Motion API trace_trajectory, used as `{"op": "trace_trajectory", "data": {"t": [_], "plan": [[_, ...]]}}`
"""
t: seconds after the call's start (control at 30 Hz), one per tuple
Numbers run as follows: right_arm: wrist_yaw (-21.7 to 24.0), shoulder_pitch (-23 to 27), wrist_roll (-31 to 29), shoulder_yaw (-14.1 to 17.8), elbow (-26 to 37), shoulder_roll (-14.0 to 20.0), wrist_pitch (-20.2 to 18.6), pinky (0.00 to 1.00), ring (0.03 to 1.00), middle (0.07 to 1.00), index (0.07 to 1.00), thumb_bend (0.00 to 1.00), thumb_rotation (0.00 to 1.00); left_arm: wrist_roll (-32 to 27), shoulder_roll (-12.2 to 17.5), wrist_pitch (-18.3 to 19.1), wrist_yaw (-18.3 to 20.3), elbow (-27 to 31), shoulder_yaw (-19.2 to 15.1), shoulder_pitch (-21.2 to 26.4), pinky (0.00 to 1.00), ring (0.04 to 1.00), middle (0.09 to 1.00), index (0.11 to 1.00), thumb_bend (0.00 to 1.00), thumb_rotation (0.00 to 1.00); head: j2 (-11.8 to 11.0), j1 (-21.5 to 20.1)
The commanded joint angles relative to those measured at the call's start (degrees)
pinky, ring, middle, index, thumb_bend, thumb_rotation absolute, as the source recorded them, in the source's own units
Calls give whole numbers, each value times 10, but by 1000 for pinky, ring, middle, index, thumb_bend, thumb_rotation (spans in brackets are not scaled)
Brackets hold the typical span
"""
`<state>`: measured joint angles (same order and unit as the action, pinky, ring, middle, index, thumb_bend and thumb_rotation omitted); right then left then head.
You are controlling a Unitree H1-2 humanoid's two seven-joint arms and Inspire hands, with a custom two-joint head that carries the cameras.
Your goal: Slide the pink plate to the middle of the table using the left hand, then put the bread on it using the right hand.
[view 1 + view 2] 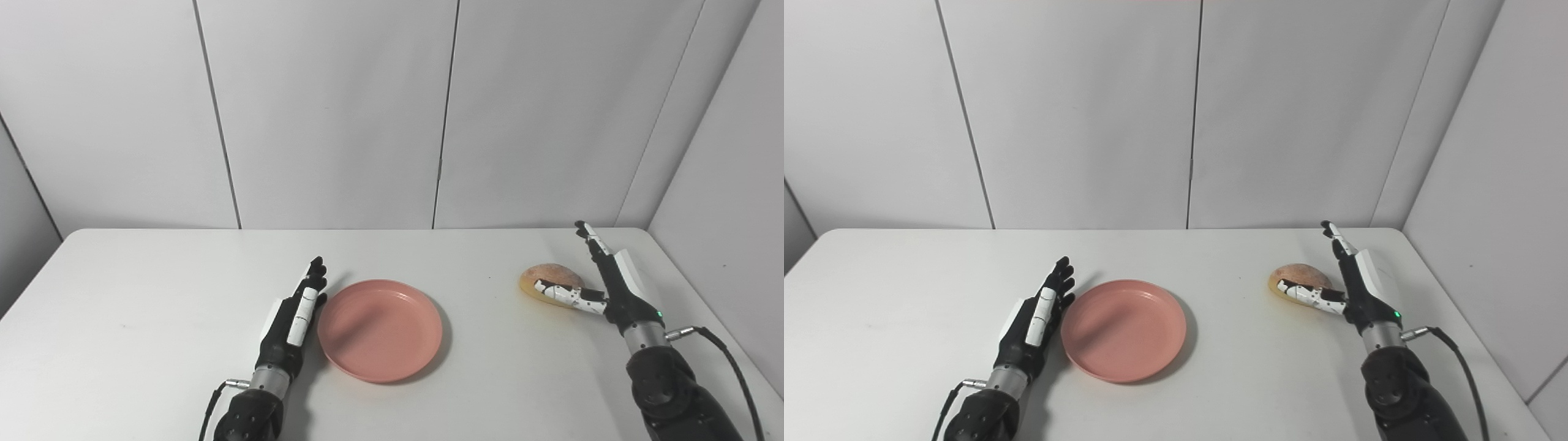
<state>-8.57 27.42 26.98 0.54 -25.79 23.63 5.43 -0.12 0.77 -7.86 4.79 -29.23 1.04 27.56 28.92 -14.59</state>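
The pink plate [380, 329] lies flat near the middle of the white table [153, 318], empty. My left hand [297, 315] is open with fingers straight, standing on edge right against the plate's left rim. The bread [550, 278], a golden-brown roll, lies on the table at the right. My right hand [603, 282] is open just right of the bread, fingers pointing away, thumb reaching across the bread's near side. It holds nothing. The plate [1124, 329] and the bread [1300, 277] also show in the right eye view.
Grey wall panels stand behind the table's far edge. A wall closes in on the right beside the table's right edge [704, 306]. A black cable [729, 361] runs from my right wrist.
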Motion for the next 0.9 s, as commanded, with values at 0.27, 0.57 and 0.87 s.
{"op": "trace_trajectory", "data": {"t": [0.27,0.57,0.87], "plan": [[54,64,-15,-16,-20,35,-32,784,870,885,890,818,358,-6,-5,-20,-18,-6,-14,16,975,981,984,990,793,1000,-1,2],[58,69,-14,-27,-27,26,-71,758,846,868,877,808,214,1,-8,-16,-19,2,-14,12,985,983,988,993,798,1000,2,2],[65,74,-6,-49,-39,30,-93,720,805,832,829,799,59,-1,-9,-12,-17,10,-12,9,984,984,989,994,801,1000,6,2]]}}
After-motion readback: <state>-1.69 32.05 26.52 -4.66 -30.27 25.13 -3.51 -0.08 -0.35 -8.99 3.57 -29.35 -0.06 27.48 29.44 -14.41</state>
